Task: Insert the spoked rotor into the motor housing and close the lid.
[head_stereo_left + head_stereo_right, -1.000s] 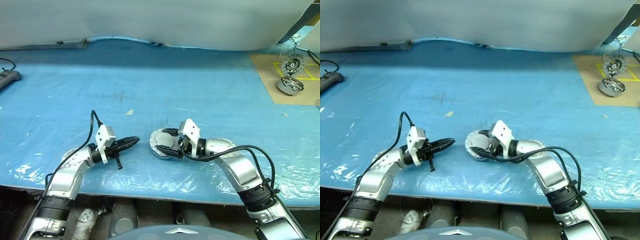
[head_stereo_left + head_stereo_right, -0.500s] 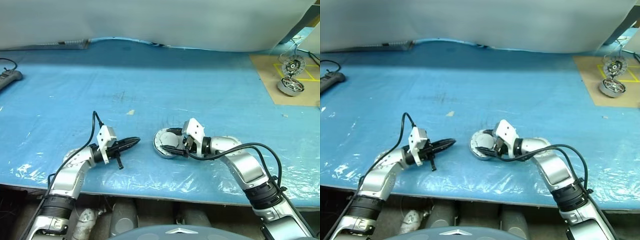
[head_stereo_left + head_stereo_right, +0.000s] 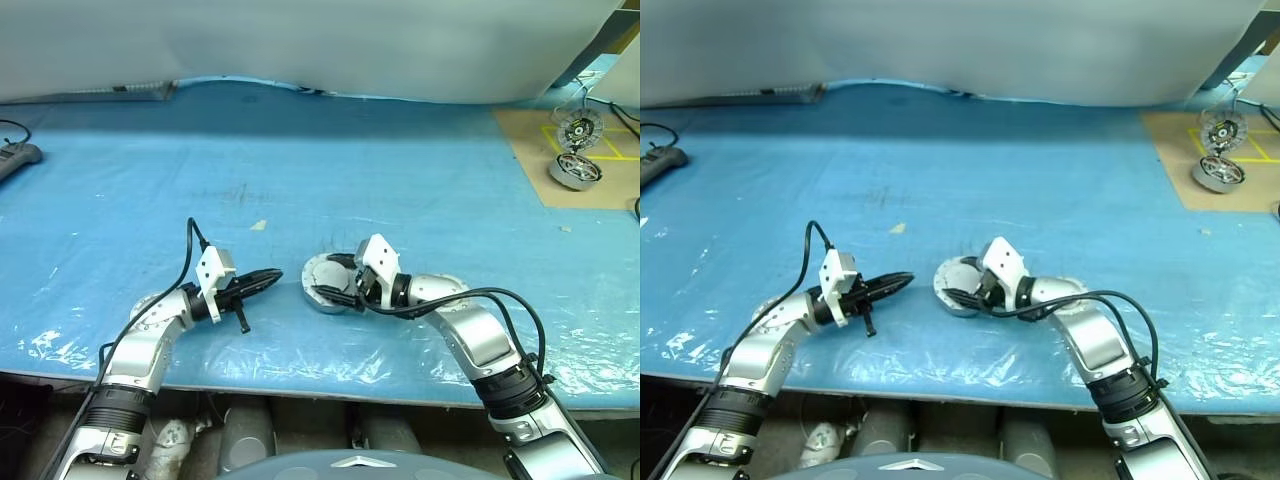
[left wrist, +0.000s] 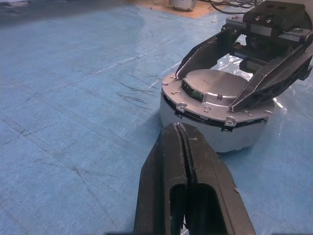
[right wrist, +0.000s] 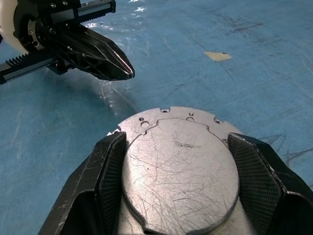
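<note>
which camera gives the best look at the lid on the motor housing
The right wrist view: the lid shows its scratched outer face close up, between the right pincer's fingers. The left wrist view shows it edge-on, closed; the eye views show it small and partly hidden.

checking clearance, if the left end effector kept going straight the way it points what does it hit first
Most likely the motor housing with its lid closed, straight ahead of the shut left end effector; the right end effector straddles that lid.
</note>
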